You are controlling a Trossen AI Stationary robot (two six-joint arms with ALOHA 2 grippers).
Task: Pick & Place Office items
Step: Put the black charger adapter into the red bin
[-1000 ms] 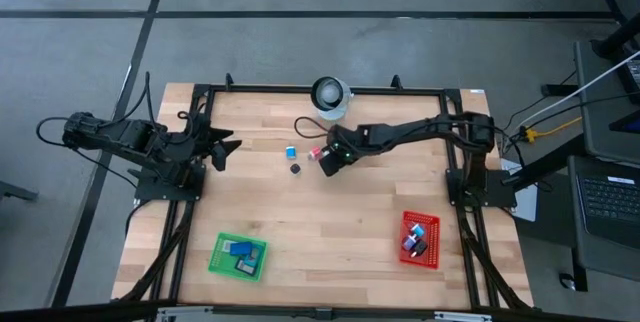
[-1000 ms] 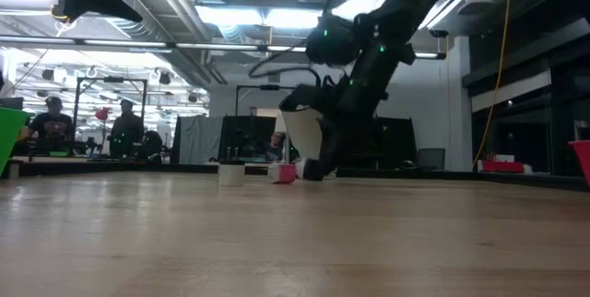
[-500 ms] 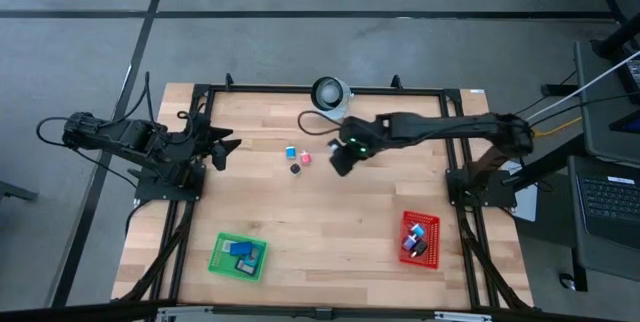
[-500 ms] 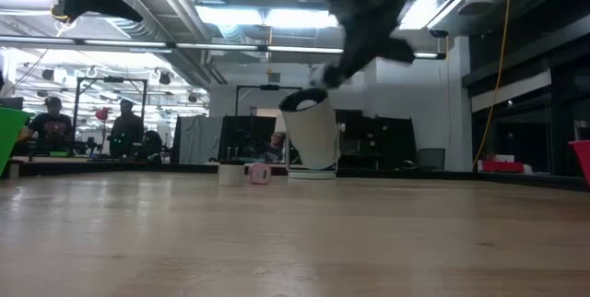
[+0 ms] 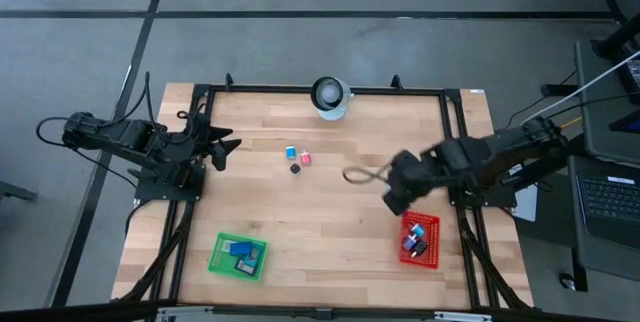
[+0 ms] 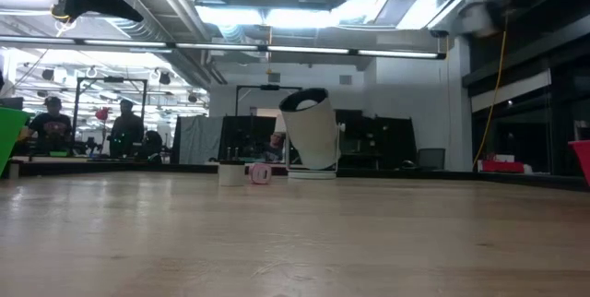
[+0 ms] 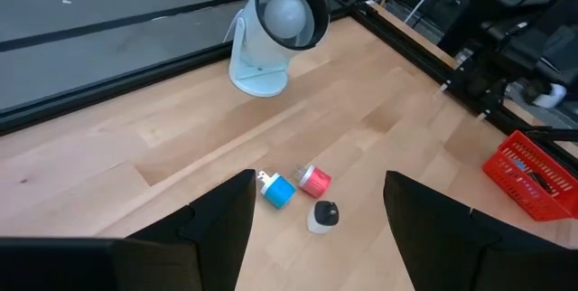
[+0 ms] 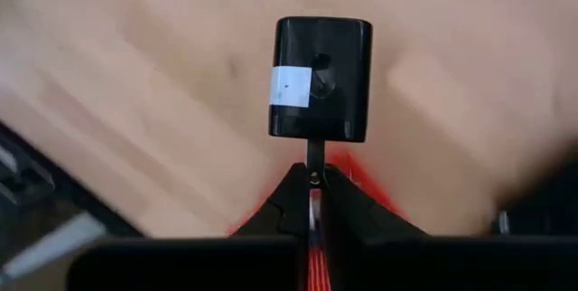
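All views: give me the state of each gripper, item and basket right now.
right gripper: shut on black charger, above the table near red basket
left gripper: open, empty, at the table's left edge
blue, pink and black items: loose on the table
green basket: holds items
red basket: holds items

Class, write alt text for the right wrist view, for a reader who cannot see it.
The right claw, shut, holds a black block with a white label by a thin stem, above the wooden table. A strip of the red basket shows under the claw.
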